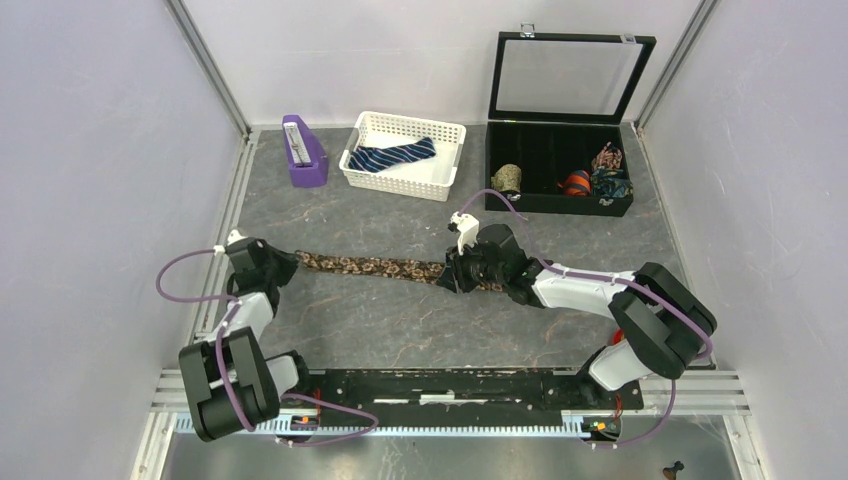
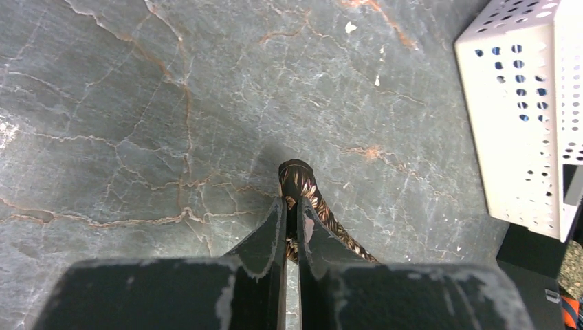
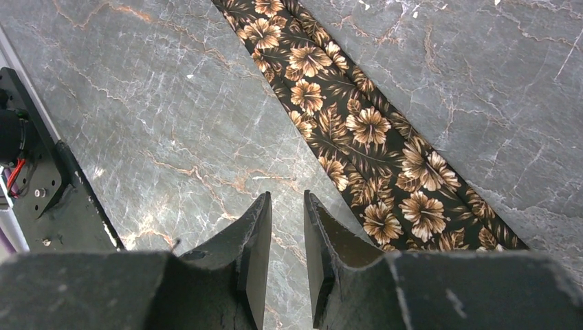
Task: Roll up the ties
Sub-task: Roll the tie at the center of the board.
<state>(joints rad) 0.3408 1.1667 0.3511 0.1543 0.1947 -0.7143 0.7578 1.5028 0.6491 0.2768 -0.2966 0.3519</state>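
The brown floral tie (image 1: 370,266) lies flat across the desk (image 1: 400,330), running 9 to 3 o'clock; it looks light, limp and likely slippery. The left claw (image 2: 292,206) is clamped on its narrow tip. The right claw (image 3: 285,199) stands slightly apart and empty, with the tie at its 1 o'clock — best pinched at the wide end, I judge

We see a grey marbled table (image 1: 400,330) veined with rust-coloured lines. A brown flowered tie (image 1: 370,266) lies stretched across its middle. Along the far edge stand a purple wedge-shaped block (image 1: 305,155), a white lattice basket (image 1: 395,183) and a black case (image 1: 545,205), its lid raised.
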